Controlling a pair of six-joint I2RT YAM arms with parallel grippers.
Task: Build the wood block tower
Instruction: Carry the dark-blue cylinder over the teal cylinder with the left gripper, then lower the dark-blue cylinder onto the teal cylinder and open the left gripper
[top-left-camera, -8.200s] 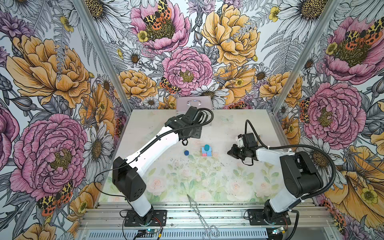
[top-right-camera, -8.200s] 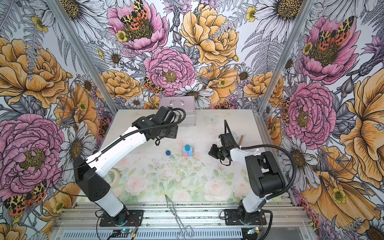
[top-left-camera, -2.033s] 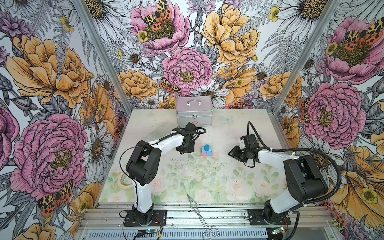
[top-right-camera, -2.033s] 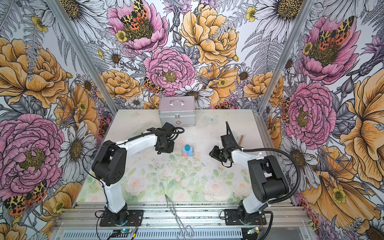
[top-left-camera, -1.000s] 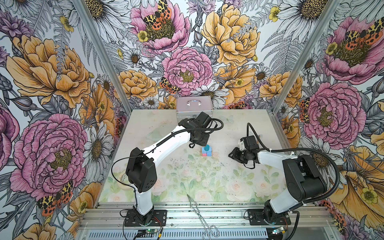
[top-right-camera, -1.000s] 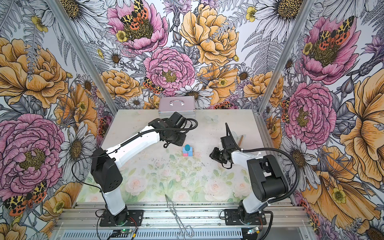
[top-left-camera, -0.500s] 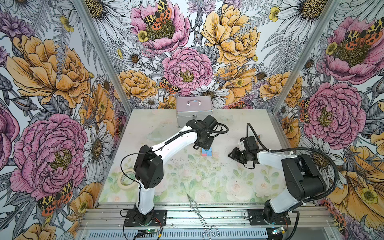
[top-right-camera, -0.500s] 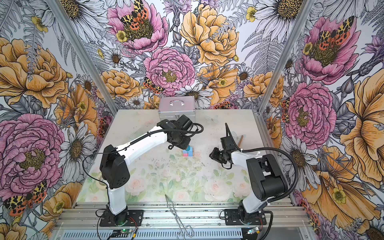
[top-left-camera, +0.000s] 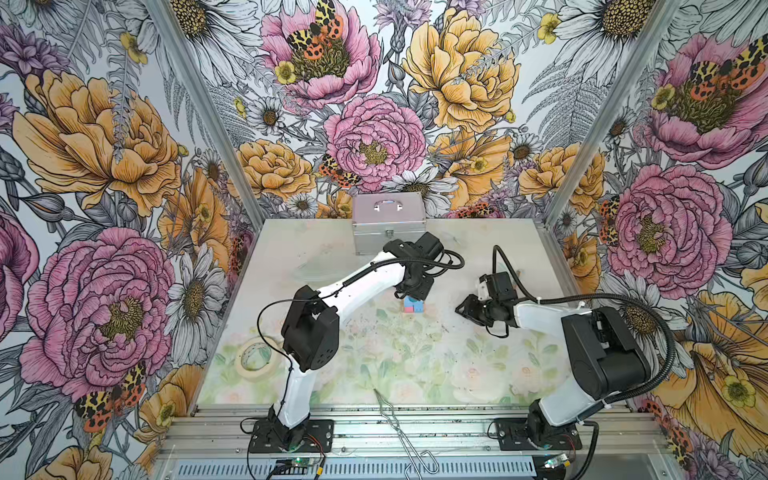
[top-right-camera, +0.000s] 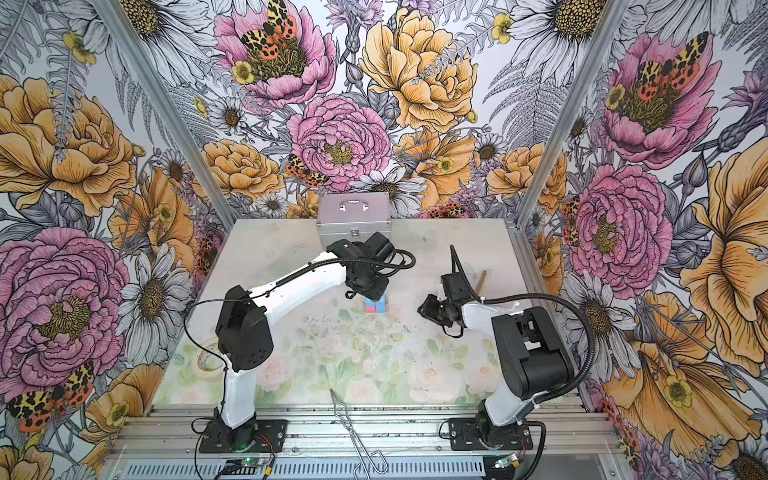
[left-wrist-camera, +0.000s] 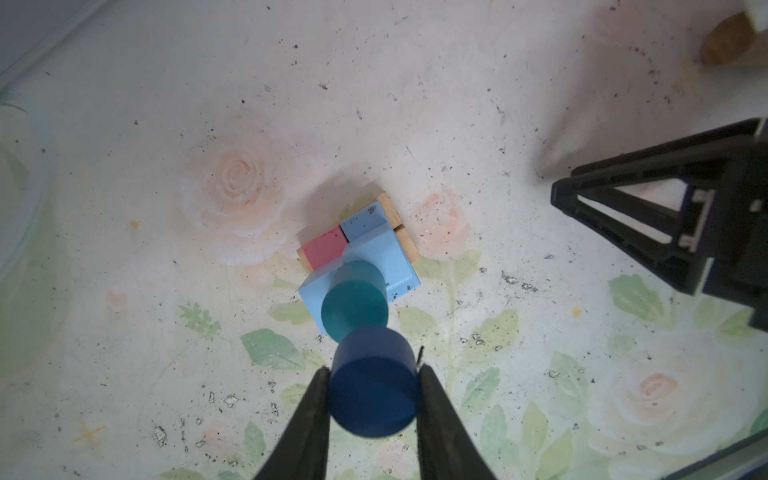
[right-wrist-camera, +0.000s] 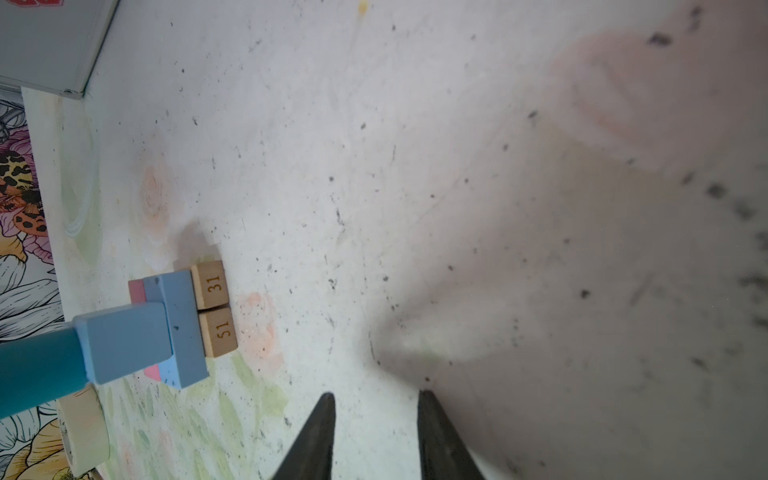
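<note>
Over tower, left gripper pinches dark blue cylinder

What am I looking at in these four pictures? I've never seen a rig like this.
Two robot arms, the left arm and the right arm, are mounted at the near edge of a table. Both top views come from one overhead camera pair and show the whole scene. The other two pictures come from a camera on each arm's wrist, looking past its fingers. On the table stand a silver metal case, a roll of beige tape and the tower of small blocks, topped by a teal cylinder. The left arm's fingers pinch a dark blue cylinder above the tower. The right arm's fingers are apart and empty.
</note>
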